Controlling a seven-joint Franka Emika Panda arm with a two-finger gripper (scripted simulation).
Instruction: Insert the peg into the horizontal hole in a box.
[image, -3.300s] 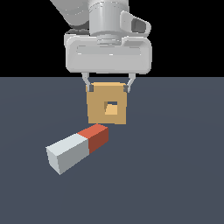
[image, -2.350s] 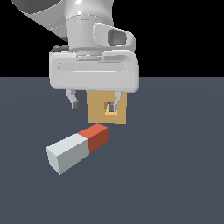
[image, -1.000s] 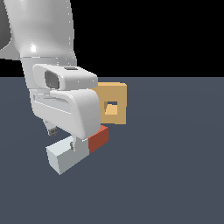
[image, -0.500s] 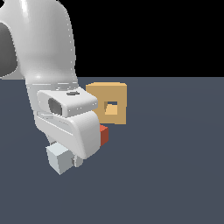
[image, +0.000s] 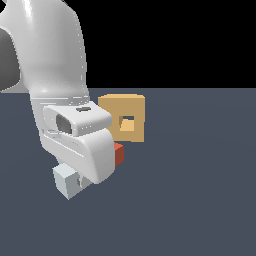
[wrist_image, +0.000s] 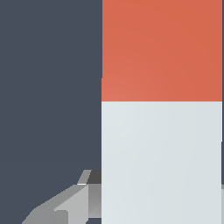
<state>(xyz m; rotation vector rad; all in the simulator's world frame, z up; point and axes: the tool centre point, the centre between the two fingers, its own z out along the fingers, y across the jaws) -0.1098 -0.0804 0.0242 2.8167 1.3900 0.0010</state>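
The peg lies on the dark floor, with its pale grey-white end (image: 65, 181) toward the exterior view's left and its red-orange end (image: 119, 153) pointing at the tan box (image: 111, 111). The box stands just behind the red end, its square hole (image: 128, 124) facing the camera. My gripper (image: 82, 177) is low over the peg's white half, and the hand hides most of the bar. In the wrist view the peg (wrist_image: 162, 131) fills the right half of the frame. One fingertip (wrist_image: 89, 177) shows beside the white half, right against it. The gripper is closed on the peg.
The big white arm (image: 50, 75) fills the exterior view's left and hides the floor behind it. A flat dark grey floor (image: 200, 190) spreads around the box and the peg.
Over the earlier frames the hand left its spot above the box, swung toward the exterior view's left and came down over the peg. In the last half second it sank slightly lower.
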